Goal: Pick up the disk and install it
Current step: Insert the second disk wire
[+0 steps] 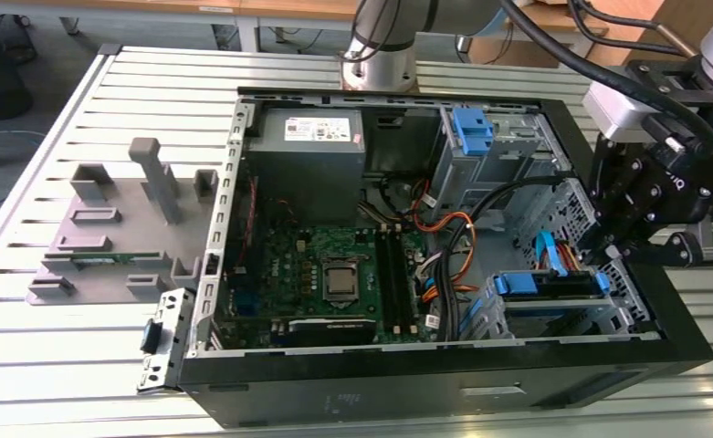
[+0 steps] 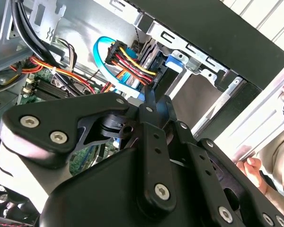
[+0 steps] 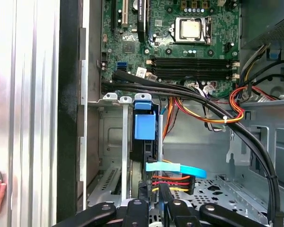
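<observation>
From the exterior view's left, a grey fixture (image 1: 112, 228) sits on the slatted table (image 1: 39, 164) beside the open computer case (image 1: 454, 365), whose motherboard (image 1: 331, 265) lies exposed. Further right, the disk (image 1: 549, 285) with its blue rails sits edge-on in the drive cage (image 3: 114, 156), cables plugged into it. The gripper (image 1: 630, 251) hangs just beside it; whether its fingers are apart I cannot tell

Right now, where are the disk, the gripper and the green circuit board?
disk (image 3: 144, 126), first wrist view, its blue end piece.
gripper (image 2: 154, 90), second wrist view, at its fingertips.
green circuit board (image 1: 319, 260), exterior view, bare board beside the processor.
</observation>
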`<action>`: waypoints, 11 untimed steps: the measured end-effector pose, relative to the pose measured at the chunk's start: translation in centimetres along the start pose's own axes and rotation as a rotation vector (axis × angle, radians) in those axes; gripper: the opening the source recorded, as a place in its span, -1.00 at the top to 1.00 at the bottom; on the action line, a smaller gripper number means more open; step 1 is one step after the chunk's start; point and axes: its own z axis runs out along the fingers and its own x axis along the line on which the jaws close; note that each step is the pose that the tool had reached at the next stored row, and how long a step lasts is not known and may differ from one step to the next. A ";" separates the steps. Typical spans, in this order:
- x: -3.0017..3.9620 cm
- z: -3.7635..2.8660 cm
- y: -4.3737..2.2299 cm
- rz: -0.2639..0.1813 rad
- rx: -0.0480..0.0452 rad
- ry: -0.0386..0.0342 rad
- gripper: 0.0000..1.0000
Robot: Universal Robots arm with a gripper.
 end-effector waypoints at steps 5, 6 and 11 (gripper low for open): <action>-0.01 0.03 0.29 0.000 0.0007 -0.0002 0.53; 0.00 0.03 0.30 0.000 0.0008 -0.0001 0.53; -0.01 0.03 0.44 0.000 0.0008 -0.0001 0.53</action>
